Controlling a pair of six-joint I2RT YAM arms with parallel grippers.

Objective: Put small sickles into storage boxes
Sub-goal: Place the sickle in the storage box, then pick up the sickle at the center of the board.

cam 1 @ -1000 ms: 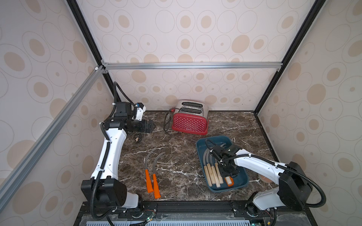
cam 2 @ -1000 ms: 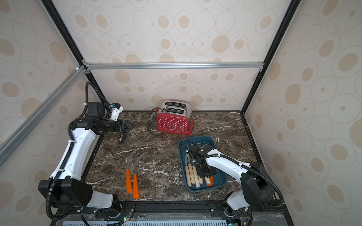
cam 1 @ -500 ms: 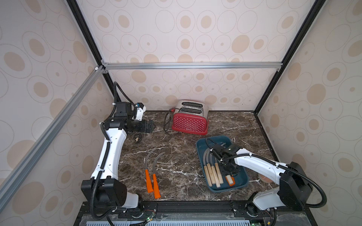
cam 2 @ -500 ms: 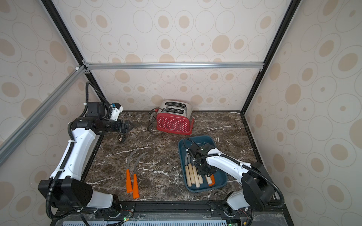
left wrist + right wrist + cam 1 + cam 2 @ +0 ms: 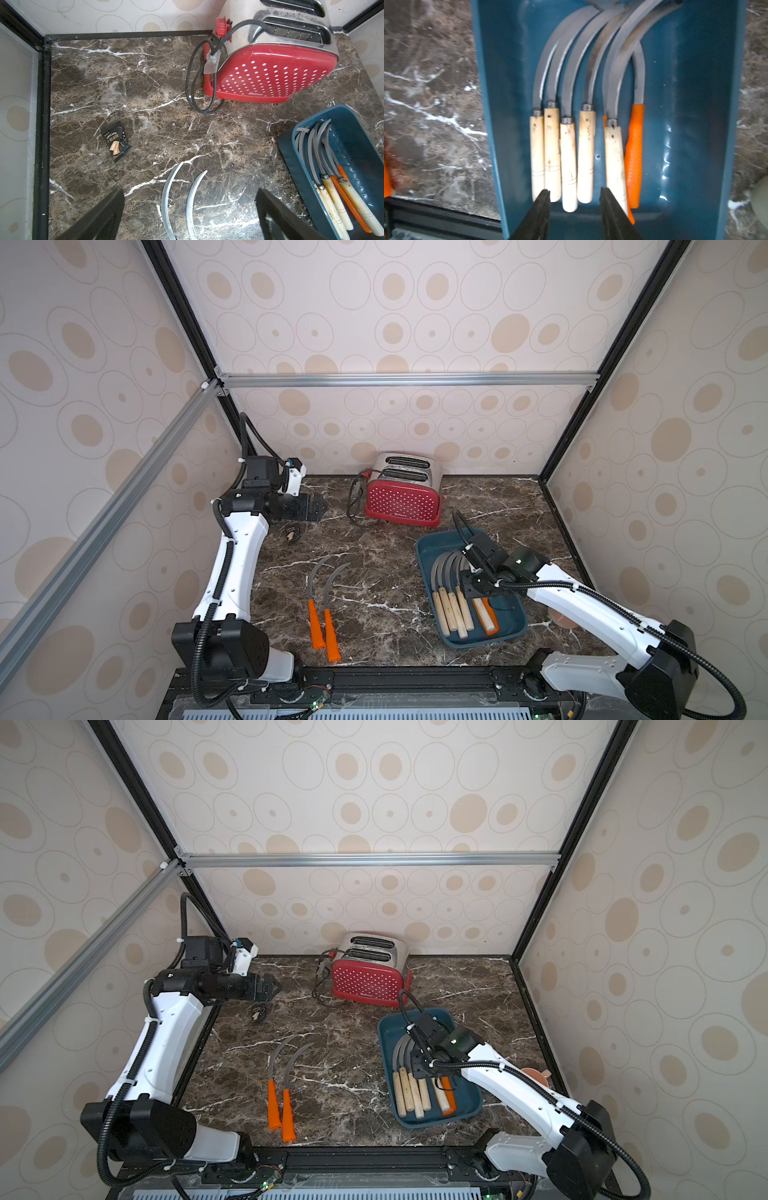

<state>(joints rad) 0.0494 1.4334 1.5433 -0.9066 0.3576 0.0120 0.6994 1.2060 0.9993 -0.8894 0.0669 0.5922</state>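
Note:
Two small sickles with orange handles (image 5: 320, 614) (image 5: 278, 1096) lie side by side on the marble, their blades (image 5: 166, 203) below my left wrist camera. The teal storage box (image 5: 430, 547) (image 5: 388, 1036) (image 5: 695, 104) (image 5: 353, 135) holds several sickles with pale wooden handles (image 5: 451, 610) (image 5: 566, 155) and orange-handled ones (image 5: 486, 616) (image 5: 634, 155). My right gripper (image 5: 471, 593) (image 5: 422, 1069) (image 5: 575, 195) hovers low over the handles, jaws a little apart, holding nothing. My left gripper (image 5: 318, 508) (image 5: 272, 986) (image 5: 190, 193) hangs open, high at the back left.
A red dotted toaster (image 5: 403, 502) (image 5: 270, 76) with a looped black cord (image 5: 355, 502) stands at the back wall. A small black snack packet (image 5: 293, 534) (image 5: 116, 141) lies back left. A pinkish object (image 5: 536, 1075) shows behind the right arm.
My right wrist has risen and turned over the box. The left arm and the sickles on the table have not moved.

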